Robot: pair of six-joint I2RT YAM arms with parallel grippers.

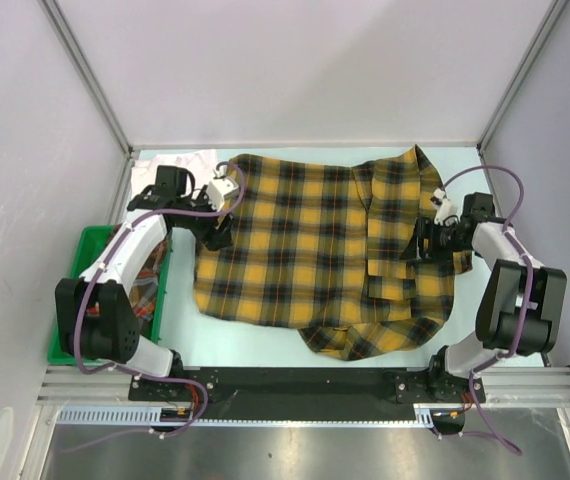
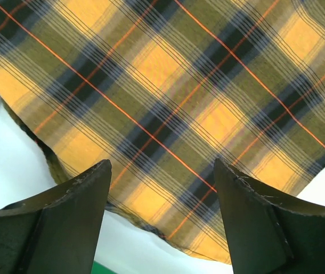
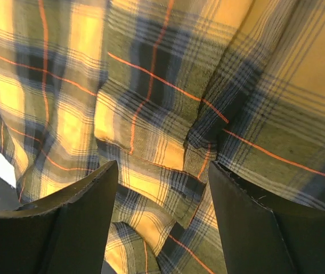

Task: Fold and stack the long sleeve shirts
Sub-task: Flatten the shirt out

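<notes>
**Item: yellow-and-black plaid shirt** [image 1: 305,250]. It lies spread on the table [image 1: 245,345] with its right side folded over onto itself in rumpled layers. Its long axis appears to run left to right across the table, from one arm to the other.

**Left tool** [image 1: 217,225]. It sits over the middle of the shirt's left edge. In the left wrist view the left tool [image 2: 162,171] has its jaws apart and released, with flat cloth and its hem below them and nothing pinched.

**Right tool** [image 1: 427,238]. It sits over the bunched right side. In the right wrist view the right tool [image 3: 162,171] is also spread and released, with folded layers directly beneath.

**Key relation.** Each tool stands at its own end of the shirt, with the cloth beneath and inward of it. The left arm is nearer the flat edge and the right arm nearer the folded sleeve side, so a grasp at either end probably needs only a drop.

**Other stock.** A pale white shirt [image 1: 193,160] is crumpled at the far left corner, just beside the left tool. The green bin [image 1: 85,250] at the left edge seems to hold red-orange plaid cloth [image 1: 150,295].

**Markings.** No brand, label or writing can be read.
</notes>
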